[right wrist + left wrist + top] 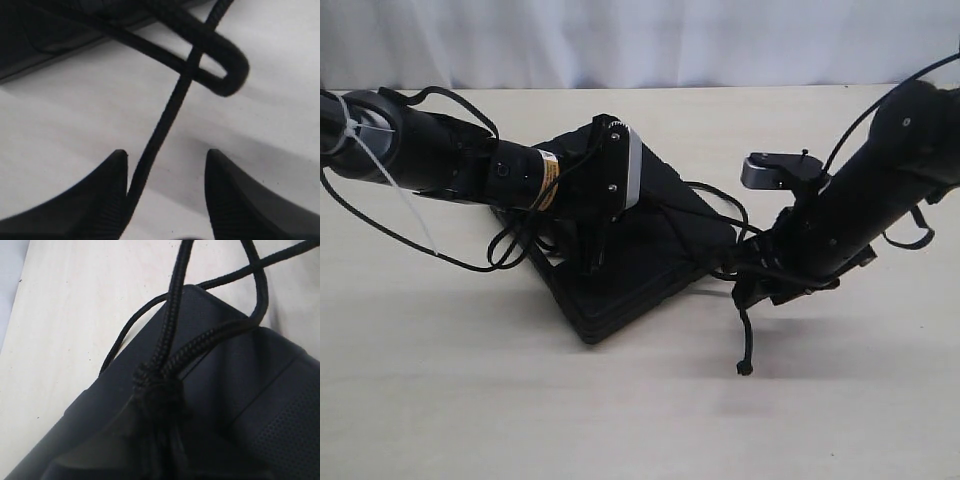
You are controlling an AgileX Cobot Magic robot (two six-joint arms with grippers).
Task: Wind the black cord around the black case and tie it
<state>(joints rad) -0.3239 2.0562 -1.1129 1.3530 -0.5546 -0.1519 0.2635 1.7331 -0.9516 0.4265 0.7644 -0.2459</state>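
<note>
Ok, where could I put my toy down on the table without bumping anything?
The wide strip of table nearest the camera, past the black case and the dangling black cord, is bare. So is the far strip by the white backdrop. The middle is crowded: case, cord, left arm and right arm meet there.

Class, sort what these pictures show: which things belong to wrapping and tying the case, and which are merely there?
Belongs to the job:
black cord
black case
left gripper
right gripper

Merely there:
table
white backdrop
arms' smooth cables
white cable tie
</note>
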